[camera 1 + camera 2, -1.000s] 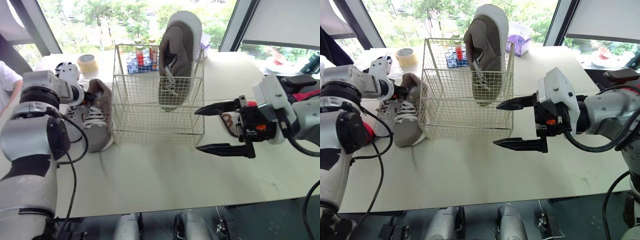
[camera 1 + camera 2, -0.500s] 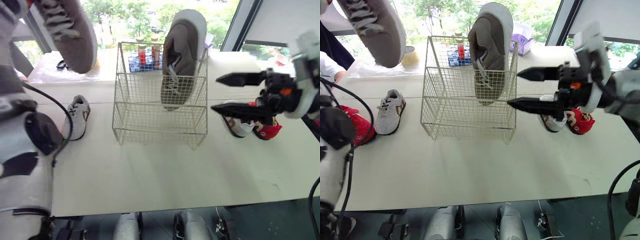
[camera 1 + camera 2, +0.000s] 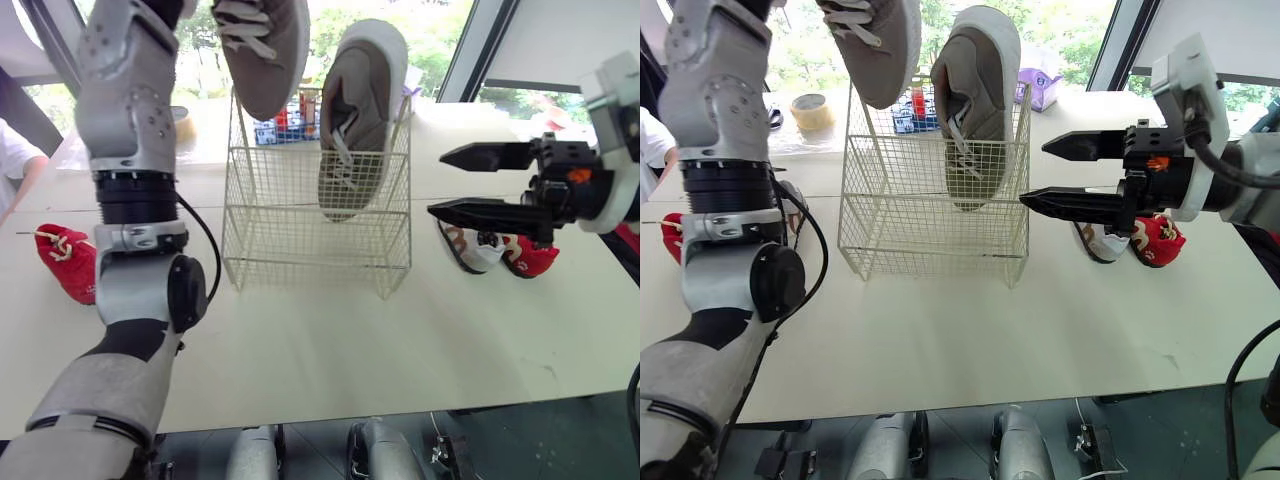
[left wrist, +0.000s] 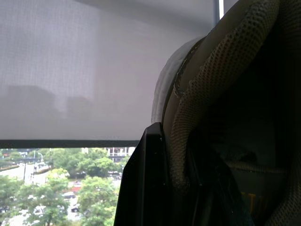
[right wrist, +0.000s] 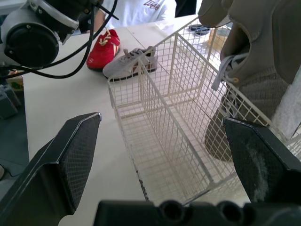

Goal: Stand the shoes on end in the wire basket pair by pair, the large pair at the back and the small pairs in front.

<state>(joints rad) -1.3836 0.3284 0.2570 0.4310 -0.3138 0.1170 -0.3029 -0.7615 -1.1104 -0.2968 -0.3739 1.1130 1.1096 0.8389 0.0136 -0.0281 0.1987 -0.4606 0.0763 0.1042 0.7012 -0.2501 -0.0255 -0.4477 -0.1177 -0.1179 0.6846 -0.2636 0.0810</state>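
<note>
The wire basket (image 3: pixel 320 215) stands mid-table. One large grey shoe (image 3: pixel 360 120) stands on end in its back right, heel up. A second large grey shoe (image 3: pixel 265 50) hangs above the basket's back left; my left gripper (image 4: pixel 181 146) is shut on its heel collar, one finger (image 4: pixel 146 183) outside. My right gripper (image 3: pixel 438 183) hovers open just right of the basket, holding nothing. Behind it lie a small white shoe (image 3: pixel 470 250) and a small red shoe (image 3: pixel 530 258). Another small red shoe (image 3: pixel 68 262) and a small grey shoe (image 5: pixel 131 63) lie left of the basket.
A tape roll (image 3: pixel 812 108), a rack of bottles (image 3: pixel 285 115) and a purple tissue box (image 3: pixel 1038 88) sit behind the basket. A person in a white shirt (image 3: pixel 15 160) is at the table's left end. Bare tabletop stretches in front of the basket.
My left arm lifted the large grey shoe off the table and swung it right, over the basket's back left. My right gripper rose, stayed open and has held still lately.
</note>
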